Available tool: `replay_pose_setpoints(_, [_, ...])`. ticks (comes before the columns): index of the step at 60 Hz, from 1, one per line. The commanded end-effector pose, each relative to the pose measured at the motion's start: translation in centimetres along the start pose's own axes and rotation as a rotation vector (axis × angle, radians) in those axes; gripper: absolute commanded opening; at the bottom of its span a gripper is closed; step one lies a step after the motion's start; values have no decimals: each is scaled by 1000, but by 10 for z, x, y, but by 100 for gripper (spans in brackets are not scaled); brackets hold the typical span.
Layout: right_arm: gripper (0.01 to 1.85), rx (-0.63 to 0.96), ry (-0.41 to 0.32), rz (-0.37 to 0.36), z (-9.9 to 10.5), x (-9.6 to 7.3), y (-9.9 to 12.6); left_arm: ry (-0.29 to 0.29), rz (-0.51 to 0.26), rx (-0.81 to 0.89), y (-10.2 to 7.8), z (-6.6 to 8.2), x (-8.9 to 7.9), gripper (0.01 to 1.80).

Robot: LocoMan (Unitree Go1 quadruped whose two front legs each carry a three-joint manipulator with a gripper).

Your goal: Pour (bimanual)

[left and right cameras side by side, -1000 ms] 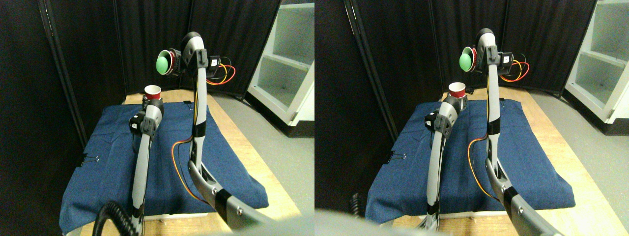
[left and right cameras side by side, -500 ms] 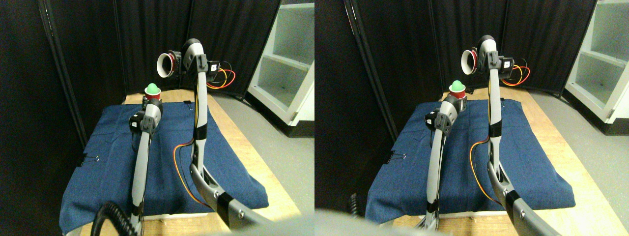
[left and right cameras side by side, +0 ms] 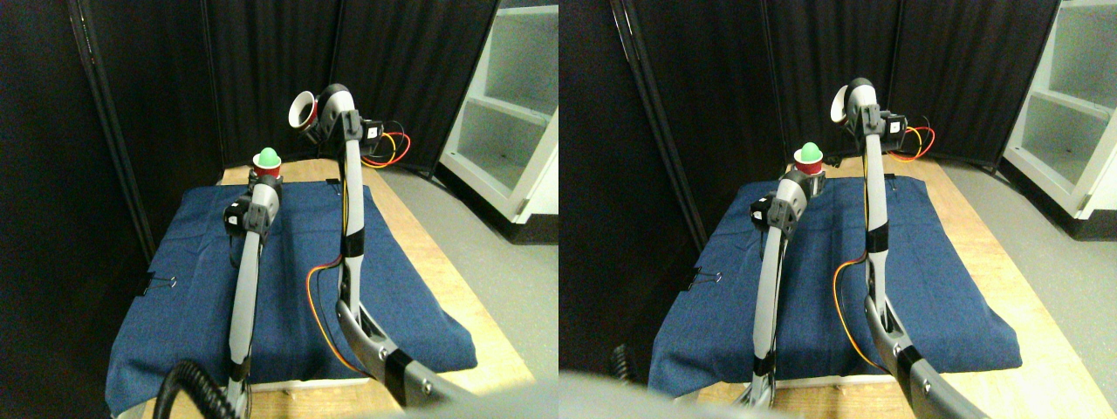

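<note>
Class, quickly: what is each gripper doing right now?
Left gripper: holding the red cup with the green ball in it.
Right gripper: holding the empty cup, tilted.

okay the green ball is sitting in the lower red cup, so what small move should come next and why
Probably lower the right end effector and turn its raised cup upright. That cup looks empty, its mouth tipped sideways, while the green ball already sits in the red cup at the left end effector.
</note>
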Motion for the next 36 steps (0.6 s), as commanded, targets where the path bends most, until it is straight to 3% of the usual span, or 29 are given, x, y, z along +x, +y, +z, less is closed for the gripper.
replay_pose_setpoints(1, [36,147,-62,11,8,3,-2,0,-46,4,-7,6,2,33])
replay_pose_setpoints(6, [33,311,-93,-18,10,8,-10,-19,-35,10,-6,12,2,33])
replay_pose_setpoints(11, [33,345,-99,-3,9,12,-17,-26,-35,11,-4,16,3,33])
replay_pose_setpoints(18, [33,427,-114,-36,2,17,-28,-42,-29,46,1,26,5,33])
replay_pose_setpoints(36, [33,481,-144,-46,-13,19,-52,-81,-11,70,13,49,9,33])
